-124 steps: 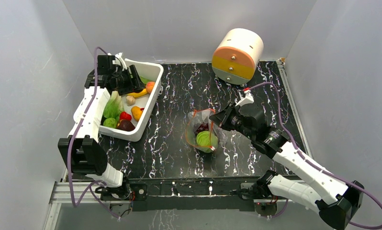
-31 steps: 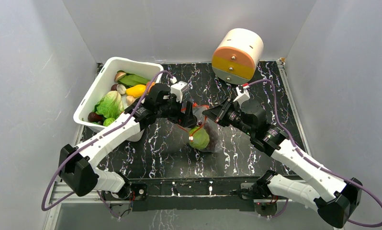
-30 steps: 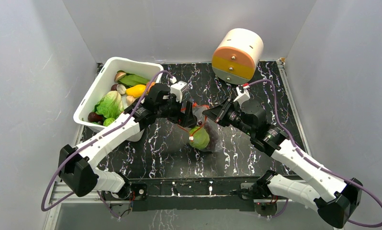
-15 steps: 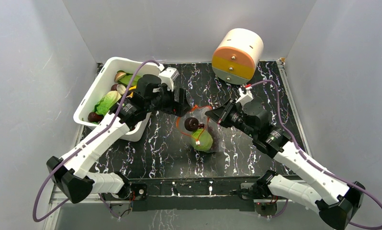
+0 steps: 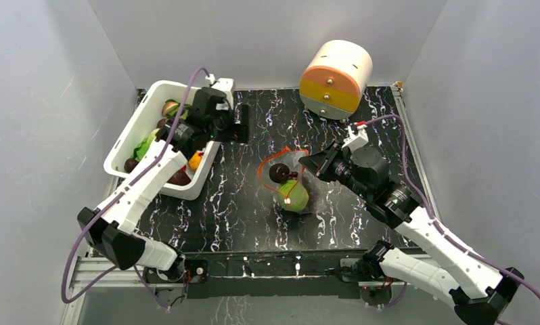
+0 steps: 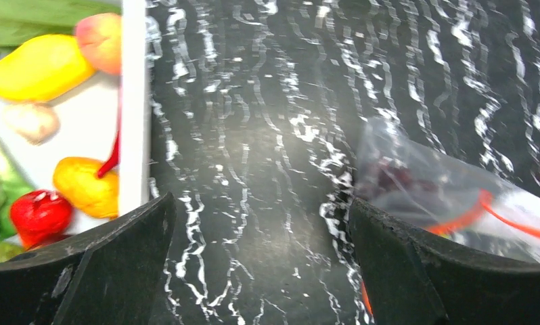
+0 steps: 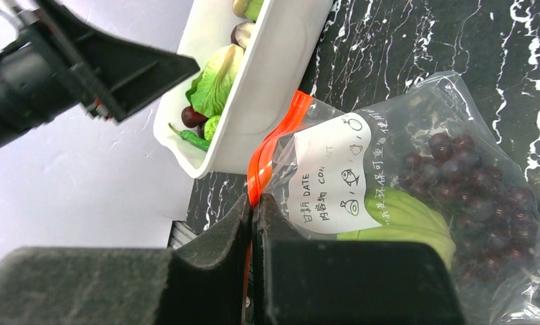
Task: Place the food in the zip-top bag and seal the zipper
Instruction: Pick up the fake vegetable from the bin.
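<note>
Right gripper [image 7: 255,203] pinches shut on the thin orange-red zipper [image 7: 274,145] of the crinkly clear zip-top bag [image 5: 296,177] on the black marbled table [image 5: 240,203]. A knobbly purple grape bunch [image 7: 470,183] and a round green cabbage [image 5: 293,198] lie inside, with the dark round fruit [image 5: 277,173] at its mouth. Farther back, the left gripper [image 5: 243,124] gapes wide and empty beside the smooth white bin [image 5: 194,188], having drawn back from the bag.

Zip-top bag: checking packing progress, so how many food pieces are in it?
3: a dark round fruit at the bag mouth, the green cabbage below it in the top view, and the grape bunch beside the cabbage. More may be hidden.
</note>
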Robot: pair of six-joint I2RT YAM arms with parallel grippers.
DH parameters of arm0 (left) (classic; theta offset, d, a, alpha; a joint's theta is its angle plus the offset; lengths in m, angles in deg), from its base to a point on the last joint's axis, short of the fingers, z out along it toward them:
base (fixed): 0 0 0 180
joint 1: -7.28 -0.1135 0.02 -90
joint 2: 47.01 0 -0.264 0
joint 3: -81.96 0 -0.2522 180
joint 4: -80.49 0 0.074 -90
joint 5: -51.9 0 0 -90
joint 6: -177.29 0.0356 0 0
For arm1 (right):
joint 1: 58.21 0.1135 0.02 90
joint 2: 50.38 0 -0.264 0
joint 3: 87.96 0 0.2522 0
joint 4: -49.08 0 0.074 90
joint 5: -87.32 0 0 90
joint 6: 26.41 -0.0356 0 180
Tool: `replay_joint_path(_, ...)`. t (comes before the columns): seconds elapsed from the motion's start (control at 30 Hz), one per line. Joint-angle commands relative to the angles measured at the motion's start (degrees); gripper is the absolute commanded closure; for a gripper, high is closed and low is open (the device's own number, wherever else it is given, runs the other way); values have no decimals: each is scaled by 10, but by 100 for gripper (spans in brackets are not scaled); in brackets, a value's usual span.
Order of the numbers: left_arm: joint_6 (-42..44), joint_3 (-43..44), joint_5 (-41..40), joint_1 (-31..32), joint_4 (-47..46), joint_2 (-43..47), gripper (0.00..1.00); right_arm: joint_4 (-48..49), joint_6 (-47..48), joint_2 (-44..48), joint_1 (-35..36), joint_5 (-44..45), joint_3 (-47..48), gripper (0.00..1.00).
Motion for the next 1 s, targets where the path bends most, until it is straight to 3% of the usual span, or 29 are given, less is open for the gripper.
replay_joint_path(0.0, 1, 26, 28, -101, 27, -18, 2, 41, 12, 33, -1, 22, 30, 100)
replay_joint_path(0.13, 14, 33, 3, -170, 18, -31, 8, 46, 17, 45, -2, 20, 17, 100)
replay_joint_path(0.27, 22, 28, 16, -241, -5, -48, 25, 47, 26, 40, -2, 10, 27, 100)
replay_joint_path(0.53, 147, 79, -161, -266, -12, -173, 30, 27, 46, 21, -1, 6, 53, 100)
replay_joint_path(0.77, 321, 31, -211, -285, -61, -244, 19, 14, 43, 8, -2, 5, 78, 100)
replay_joint_path(0.87, 381, -4, -144, -312, -114, -230, 17, -5, 42, -1, -1, 7, 95, 100)
replay_joint_path(0.97, 448, -34, -162, -314, -157, -230, 11, -10, 35, 4, -2, 19, 94, 100)
